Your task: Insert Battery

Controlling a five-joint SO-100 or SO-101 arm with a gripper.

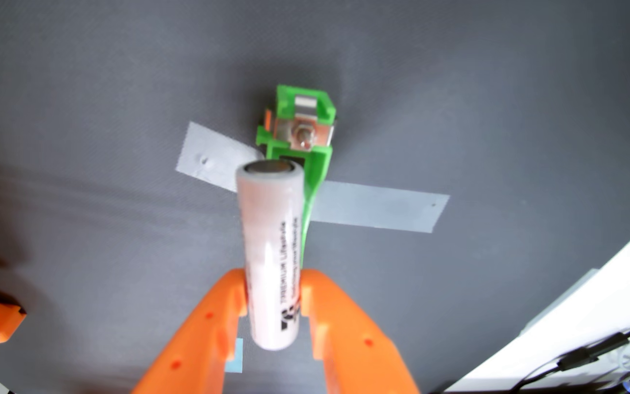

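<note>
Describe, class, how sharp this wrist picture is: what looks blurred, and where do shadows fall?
In the wrist view, the whole frame is soft; the battery label is smeared and only partly readable, the green holder has fuzzy edges, the orange fingers are blurred, and a dim shadow darkens the grey mat at left.

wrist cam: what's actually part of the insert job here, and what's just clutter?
Job:
- white cylindrical battery, held in the claw
- green battery holder with metal contact, taped down by grey tape strips

Clutter:
- blue tape scrap
- cables at lower right
- white board edge
</note>
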